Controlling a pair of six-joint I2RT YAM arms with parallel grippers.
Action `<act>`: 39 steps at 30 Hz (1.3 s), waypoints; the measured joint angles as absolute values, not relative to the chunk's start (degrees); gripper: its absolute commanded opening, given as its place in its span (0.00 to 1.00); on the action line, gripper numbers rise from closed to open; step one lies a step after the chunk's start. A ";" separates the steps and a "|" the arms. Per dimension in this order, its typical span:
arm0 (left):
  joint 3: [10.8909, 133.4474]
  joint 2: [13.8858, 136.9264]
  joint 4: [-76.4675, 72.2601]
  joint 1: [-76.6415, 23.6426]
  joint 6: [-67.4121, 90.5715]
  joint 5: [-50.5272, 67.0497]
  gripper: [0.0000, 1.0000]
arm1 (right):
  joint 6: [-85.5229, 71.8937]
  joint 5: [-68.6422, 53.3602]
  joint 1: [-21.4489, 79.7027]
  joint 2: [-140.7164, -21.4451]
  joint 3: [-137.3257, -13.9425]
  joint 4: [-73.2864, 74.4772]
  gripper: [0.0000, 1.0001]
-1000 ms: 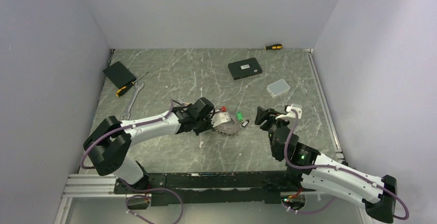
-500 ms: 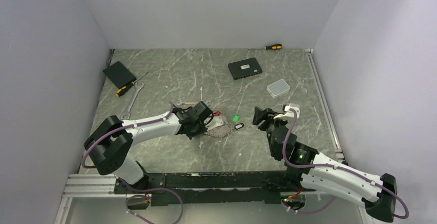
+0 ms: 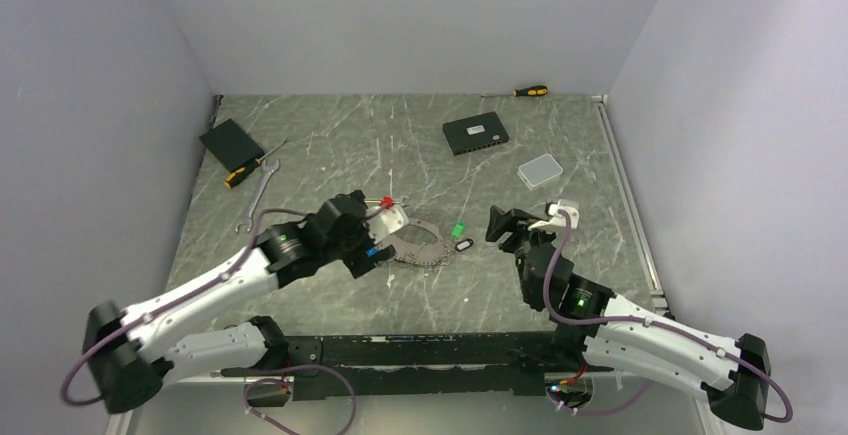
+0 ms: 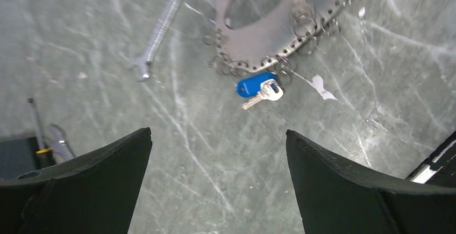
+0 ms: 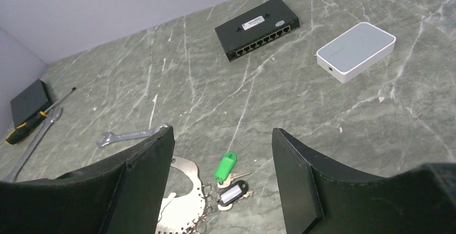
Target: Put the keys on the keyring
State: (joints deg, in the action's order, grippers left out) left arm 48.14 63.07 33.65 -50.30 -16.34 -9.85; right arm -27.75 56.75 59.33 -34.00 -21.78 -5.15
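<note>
Now hovering with left gripper (image 4: 218, 137) and right gripper (image 5: 221, 142) both spread wide, empty.
Shows large silvery metal keyring (image 4: 269, 40) upper centre, blue-tagged silver key (image 4: 253, 85) at its rim; green-tagged key (image 5: 226, 165) and black-tagged key (image 5: 232, 193) just beside, lower centre in the right wrist view.

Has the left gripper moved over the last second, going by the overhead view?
Yes. The left gripper has drawn back leftward, ending closer to the long spanner, which has stayed put.
</note>
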 measured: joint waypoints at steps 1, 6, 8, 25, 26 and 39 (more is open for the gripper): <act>48.12 59.88 33.47 -50.30 -16.53 -10.24 0.99 | -27.07 56.73 59.33 -34.33 -21.78 -5.63 0.71; 45.52 46.39 27.97 -50.30 -16.29 -12.86 0.99 | -21.89 55.13 59.29 -36.97 -21.78 -9.43 0.76; 44.27 42.52 26.46 -50.30 -14.44 -13.96 0.99 | -19.77 53.87 59.29 -38.41 -21.89 -11.03 0.79; 41.69 38.83 23.42 -46.17 -3.22 -31.86 1.00 | -15.22 31.51 59.29 -66.78 -33.23 -26.06 1.00; 41.69 38.83 23.42 -46.09 -3.18 -33.06 0.99 | -15.64 30.50 59.29 -68.47 -34.50 -26.17 1.00; 41.69 38.48 23.53 -45.10 -3.14 -36.27 0.99 | -18.22 26.00 60.23 -75.55 -44.07 -25.71 1.00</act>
State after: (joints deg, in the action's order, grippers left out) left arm 41.69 38.48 23.53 -45.10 -3.14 -36.27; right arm -18.22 26.00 60.23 -75.55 -44.07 -25.71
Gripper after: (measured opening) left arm 0.994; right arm 0.997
